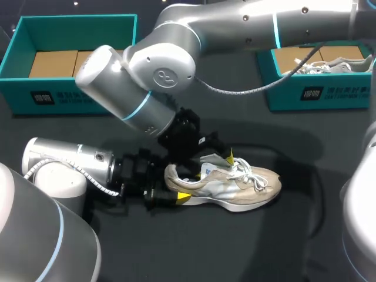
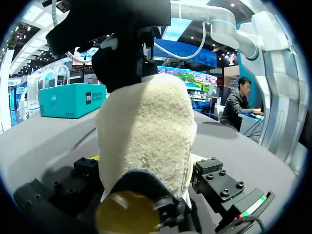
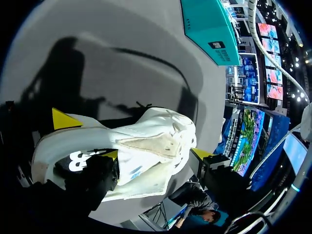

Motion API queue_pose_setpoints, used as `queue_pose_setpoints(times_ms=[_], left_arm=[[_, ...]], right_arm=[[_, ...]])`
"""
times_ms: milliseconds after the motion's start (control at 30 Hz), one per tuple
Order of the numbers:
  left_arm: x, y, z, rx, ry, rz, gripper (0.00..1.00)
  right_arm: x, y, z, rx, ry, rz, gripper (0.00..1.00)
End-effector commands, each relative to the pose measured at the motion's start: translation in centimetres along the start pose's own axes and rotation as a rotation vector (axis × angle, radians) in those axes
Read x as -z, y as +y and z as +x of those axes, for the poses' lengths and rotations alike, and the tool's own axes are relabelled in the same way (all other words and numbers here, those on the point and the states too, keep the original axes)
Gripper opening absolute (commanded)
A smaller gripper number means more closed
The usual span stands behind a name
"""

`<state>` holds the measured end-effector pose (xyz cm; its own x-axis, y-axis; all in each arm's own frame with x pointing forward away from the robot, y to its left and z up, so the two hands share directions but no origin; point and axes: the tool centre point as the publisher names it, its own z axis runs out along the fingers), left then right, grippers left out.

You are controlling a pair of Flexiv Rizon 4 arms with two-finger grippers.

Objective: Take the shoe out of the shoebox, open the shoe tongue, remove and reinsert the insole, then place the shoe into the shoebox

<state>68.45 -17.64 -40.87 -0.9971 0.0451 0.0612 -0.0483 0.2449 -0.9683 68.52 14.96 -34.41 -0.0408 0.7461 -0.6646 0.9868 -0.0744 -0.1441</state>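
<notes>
The dark table (image 1: 305,235) fills the frame. The right arm (image 1: 235,23) enters at the upper right and reaches down past the middle; the left arm (image 1: 64,170) lies low at the lower left. One teal shoebox (image 1: 76,94) stands at the upper left, another shoebox (image 1: 329,94) at the upper right, a second shoe (image 1: 329,66) inside it. The shoe (image 1: 247,191) lies on the table, lower middle. The left claw (image 1: 175,187) is clamped on its heel. The right claw (image 1: 220,158) sits over the tongue; it does not grip yet.
</notes>
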Motion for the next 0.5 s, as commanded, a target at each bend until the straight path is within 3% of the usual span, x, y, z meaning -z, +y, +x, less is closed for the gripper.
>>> queue_pose_setpoints(times_ms=[33, 267, 500], left_arm=[[0.1, 0.4, 0.1, 0.000, -0.004, -0.001, 0.00], [0.1, 0.4, 0.1, 0.000, -0.004, -0.001, 0.00], [0.1, 0.4, 0.1, 0.000, -0.004, -0.001, 0.00]], right_arm=[[-0.2, -0.3, -0.5, -0.660, 0.004, 0.000, 0.75], [0.4, -0.8, -1.6, -0.680, 0.005, -0.004, 0.64], [0.4, -1.4, -1.9, -0.673, 0.051, 0.012, 0.60]])
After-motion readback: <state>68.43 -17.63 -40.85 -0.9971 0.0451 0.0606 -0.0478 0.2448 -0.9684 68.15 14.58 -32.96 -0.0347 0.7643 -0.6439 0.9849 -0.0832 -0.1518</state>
